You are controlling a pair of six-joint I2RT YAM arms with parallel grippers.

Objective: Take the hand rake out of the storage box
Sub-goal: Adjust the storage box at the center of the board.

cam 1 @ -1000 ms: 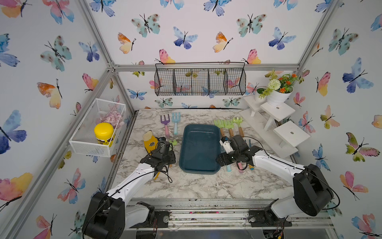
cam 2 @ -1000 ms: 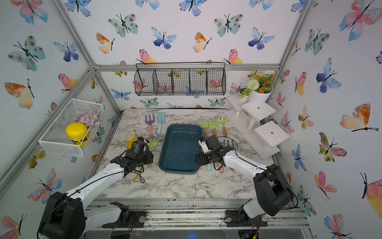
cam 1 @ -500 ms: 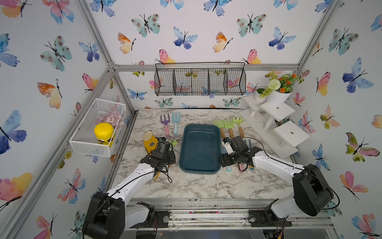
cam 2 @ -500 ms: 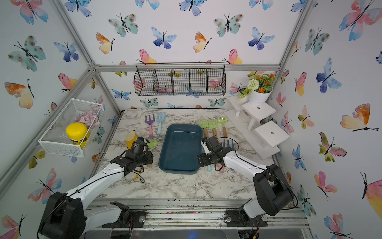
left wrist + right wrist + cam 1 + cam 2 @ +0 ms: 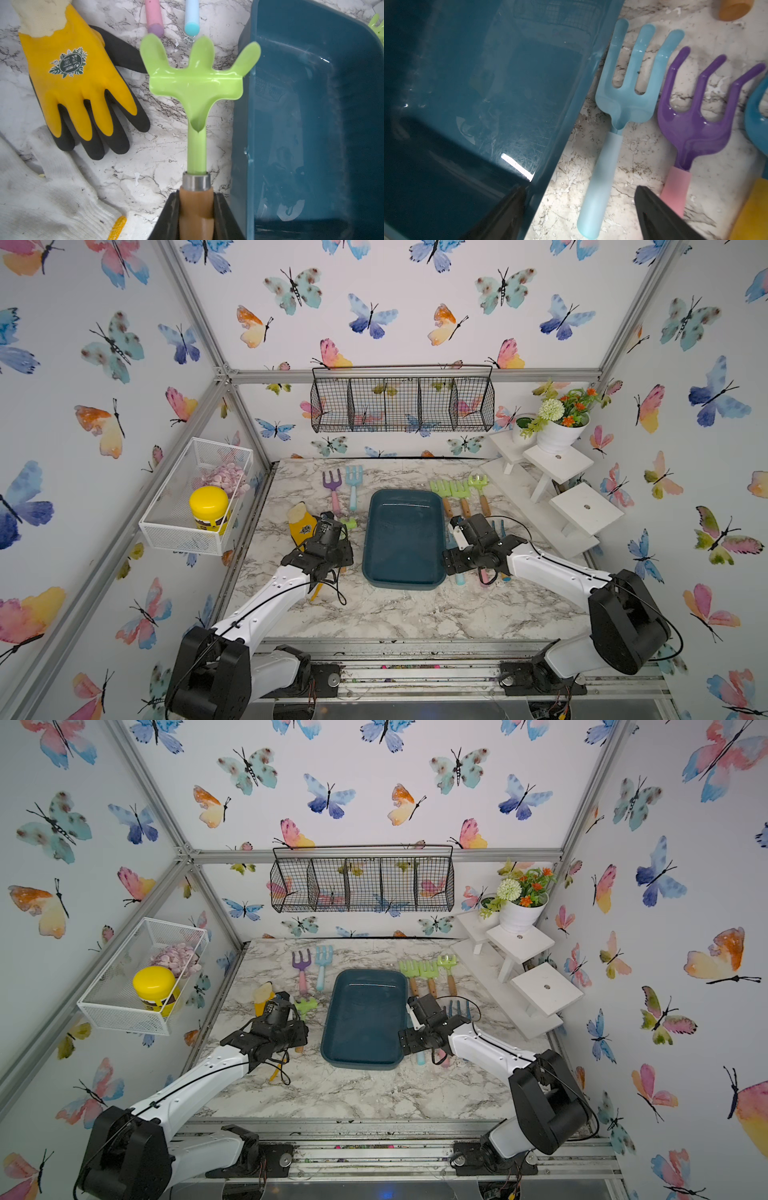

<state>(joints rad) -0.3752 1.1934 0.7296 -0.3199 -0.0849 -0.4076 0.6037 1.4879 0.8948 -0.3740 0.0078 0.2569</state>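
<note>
The hand rake (image 5: 195,79) has a light green three-tined head and a wooden handle. My left gripper (image 5: 196,199) is shut on that handle, and the rake is outside the storage box, over the marble just left of it. Both top views show the green head (image 5: 349,523) (image 5: 306,1006) ahead of the left gripper (image 5: 332,529). The storage box (image 5: 402,539) (image 5: 363,1019) is dark teal with nothing in it. My right gripper (image 5: 578,188) (image 5: 455,541) is open by the box's right wall, straddling the handle of a pale blue fork (image 5: 623,97) that lies on the table.
A yellow glove (image 5: 72,79) and a white glove (image 5: 41,187) lie left of the rake. Purple and blue forks (image 5: 332,485) lie at the back left, green rakes (image 5: 459,491) at the back right. A purple rake (image 5: 695,124) lies under my right arm. White steps (image 5: 582,510) stand at right.
My right gripper has drifted slightly to the right and stays open. The left arm and the rake have not moved.
</note>
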